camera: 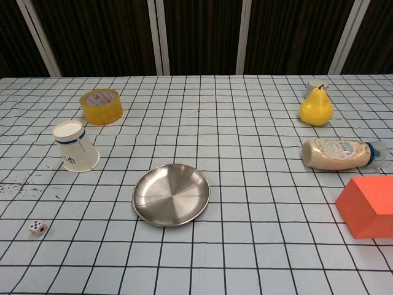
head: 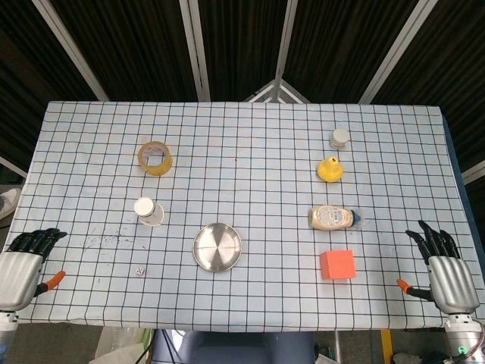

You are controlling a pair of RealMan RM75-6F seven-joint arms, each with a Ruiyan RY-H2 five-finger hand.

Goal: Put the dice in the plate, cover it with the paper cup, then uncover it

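The left hand (head: 21, 265) is hovering at the near-left corner of the table (head: 250, 129), palm down, fingers spread loosely and pointing toward the table's middle, holding nothing. It is showing only in the head view. The right hand (head: 445, 271) is sitting at the near-right corner, likewise spread and carrying nothing.

Going outward from the left hand, the dice (head: 139, 270) is lying to its right on the cloth, at about the same depth, well apart from the fingertips but with nothing between them. A dice has no long axis to speak of, so no particular approach angle is being asked for; a pinch from above looks workable. Just right of the dice, and slightly farther, the plate (head: 217, 247) is sitting empty. The paper cup (head: 147, 210) is standing mouth-down, tilted, beyond the dice and left of the plate.

The right hand is lying across the whole width of the table from the dice, with an orange block (head: 337, 264) near its path. So the left hand is clearly the nearer one, and the first step, already begun, seems to be falling to it: a rightward reach.
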